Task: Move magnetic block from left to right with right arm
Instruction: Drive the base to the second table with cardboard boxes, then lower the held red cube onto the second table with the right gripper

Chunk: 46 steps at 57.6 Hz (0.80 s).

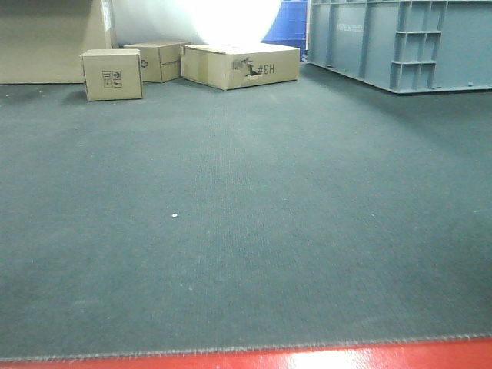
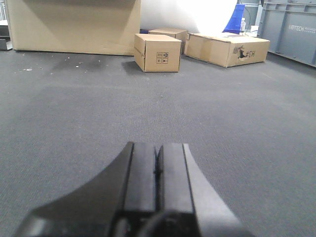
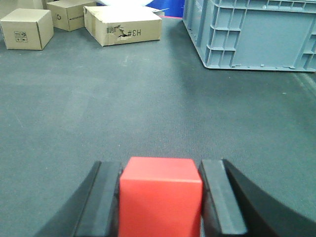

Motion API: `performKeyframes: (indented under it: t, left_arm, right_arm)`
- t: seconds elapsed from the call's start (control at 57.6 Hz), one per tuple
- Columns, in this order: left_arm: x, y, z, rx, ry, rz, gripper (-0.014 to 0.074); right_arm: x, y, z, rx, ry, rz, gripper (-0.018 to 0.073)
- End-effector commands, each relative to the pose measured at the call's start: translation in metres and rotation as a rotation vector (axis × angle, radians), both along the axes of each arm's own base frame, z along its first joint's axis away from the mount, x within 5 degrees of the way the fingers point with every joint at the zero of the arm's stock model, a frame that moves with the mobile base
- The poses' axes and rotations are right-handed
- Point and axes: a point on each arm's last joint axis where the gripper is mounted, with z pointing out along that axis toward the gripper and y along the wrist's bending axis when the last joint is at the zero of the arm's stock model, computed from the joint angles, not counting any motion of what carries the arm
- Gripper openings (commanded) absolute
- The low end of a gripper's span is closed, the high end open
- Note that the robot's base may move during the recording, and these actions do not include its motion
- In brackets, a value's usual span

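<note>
So the right tool (image 3: 161, 170) is clamped tight on the magnetic block (image 3: 161, 205), looks mid-carry; next up, setting it down farther right.

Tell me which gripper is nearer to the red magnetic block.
Right. The right gripper has the red magnetic block clamped between its jaws. The left gripper is shut on nothing, above bare carpet, with no block in its view.

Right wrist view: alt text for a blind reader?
A red magnetic block sits clamped between the black fingers of the right gripper. Beyond: grey carpet, tan cardboard boxes upper left, a grey-blue plastic crate upper right.
</note>
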Motion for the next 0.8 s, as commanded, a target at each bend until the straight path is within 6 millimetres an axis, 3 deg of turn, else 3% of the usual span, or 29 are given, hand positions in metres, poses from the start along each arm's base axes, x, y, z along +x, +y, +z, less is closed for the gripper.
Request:
performKeyframes:
  t: [0.0, 0.781]
  left_arm:
    - [-0.0009, 0.0009, 0.0053, -0.017, -0.083, 0.009, -0.0126]
    - [-0.0009, 0.0009, 0.0053, -0.017, -0.083, 0.009, -0.0126]
  right_arm:
    - [0.0007, 0.0003, 0.0156, -0.002, -0.102, 0.005, 0.0195]
    - [0.0006, 0.0009, 0.0155, 0.009, -0.100, 0.011, 0.0195]
